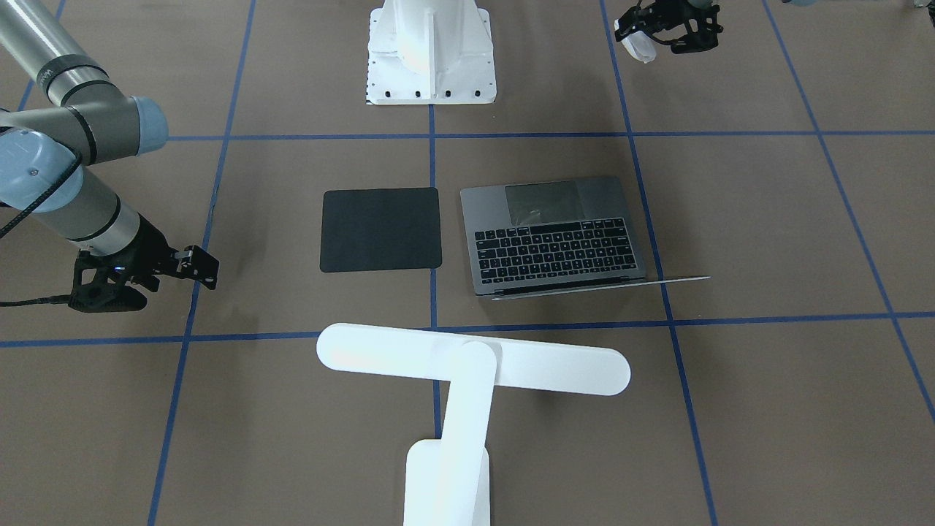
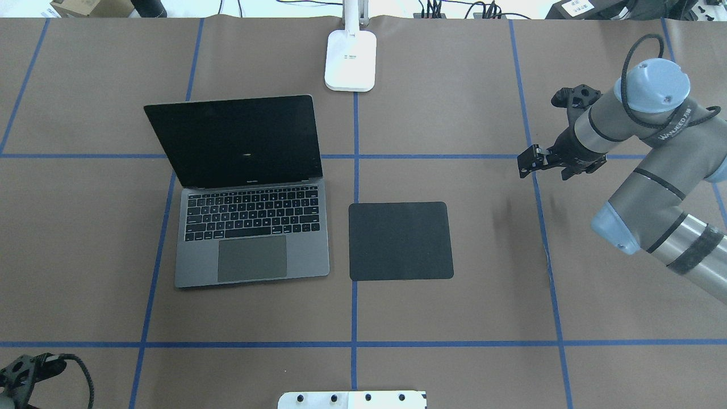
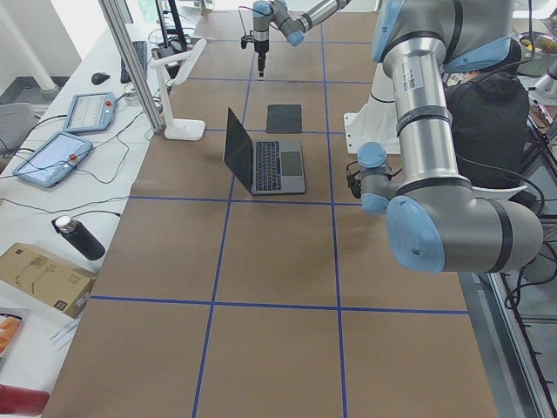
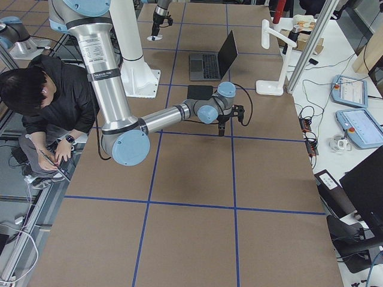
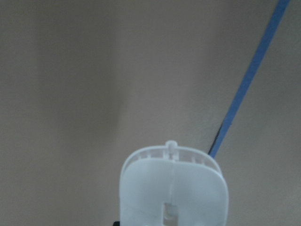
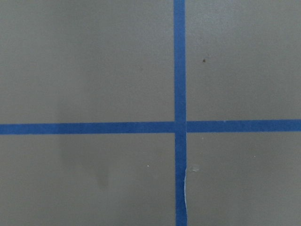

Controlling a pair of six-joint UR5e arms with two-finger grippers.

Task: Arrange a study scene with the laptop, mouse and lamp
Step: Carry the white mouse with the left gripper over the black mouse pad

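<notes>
The dark-grey laptop point(image 1: 555, 248) point(image 2: 250, 227) stands open on the brown table, left of centre in the overhead view. Behind the centre line stands the white lamp point(image 1: 475, 358), base point(image 2: 350, 59) at the far edge and bar head over the table. My left gripper point(image 1: 646, 36) hangs near the robot's base, shut on the white mouse point(image 1: 635, 42), whose top side fills the bottom of the left wrist view point(image 5: 174, 188). My right gripper point(image 1: 91, 299) hovers over bare table, right of the mat, holding nothing that I can see. I cannot tell how its jaws stand.
A black square mat point(image 2: 400, 241) lies just right of the laptop. The white ribbed pedestal point(image 1: 431, 51) stands at the near centre edge. Blue tape lines grid the table point(image 6: 179, 126). A person point(image 4: 42, 89) crouches beside the robot's base.
</notes>
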